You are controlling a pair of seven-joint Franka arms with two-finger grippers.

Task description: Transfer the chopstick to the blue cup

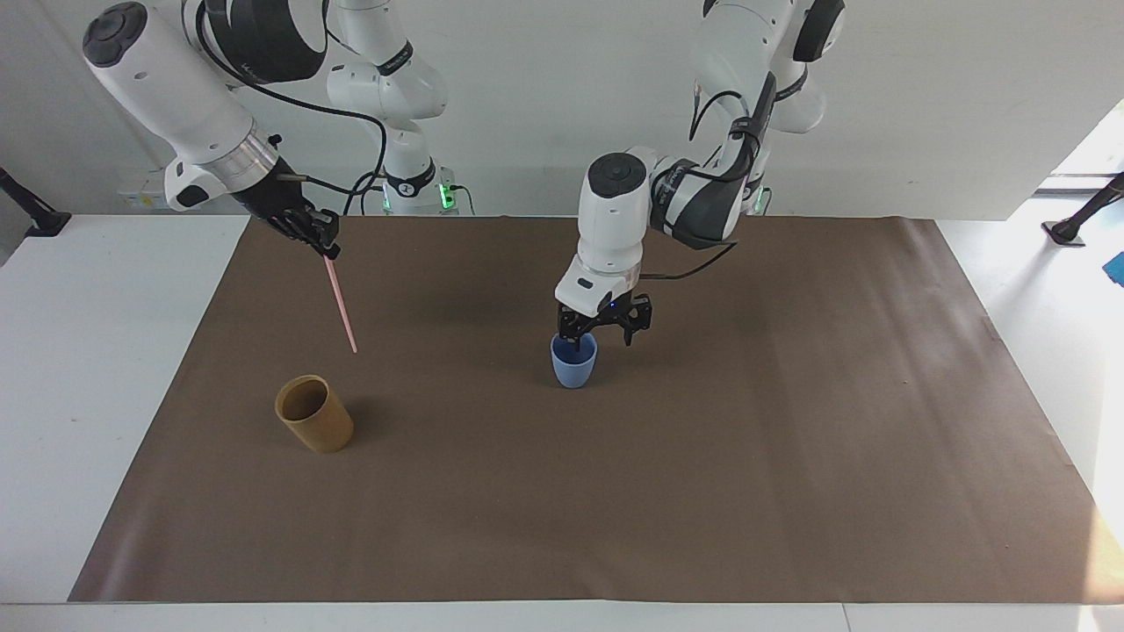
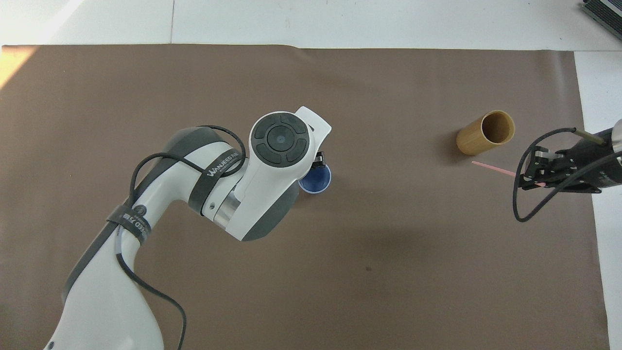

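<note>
The blue cup (image 1: 573,364) (image 2: 316,179) stands upright on the brown mat near the middle of the table. My left gripper (image 1: 602,339) hangs open right above it, one finger at the cup's rim and the other outside it, toward the left arm's end. In the overhead view the left wrist covers most of that gripper. My right gripper (image 1: 318,239) (image 2: 533,179) is shut on the top end of the pink chopstick (image 1: 342,304) (image 2: 492,168). The stick slants down over the mat beside the tan cup, its tip in the air.
A tan-brown cylindrical cup (image 1: 313,412) (image 2: 486,132) stands on the brown mat (image 1: 702,491) toward the right arm's end. The white table (image 1: 79,369) shows bare around the mat's edges.
</note>
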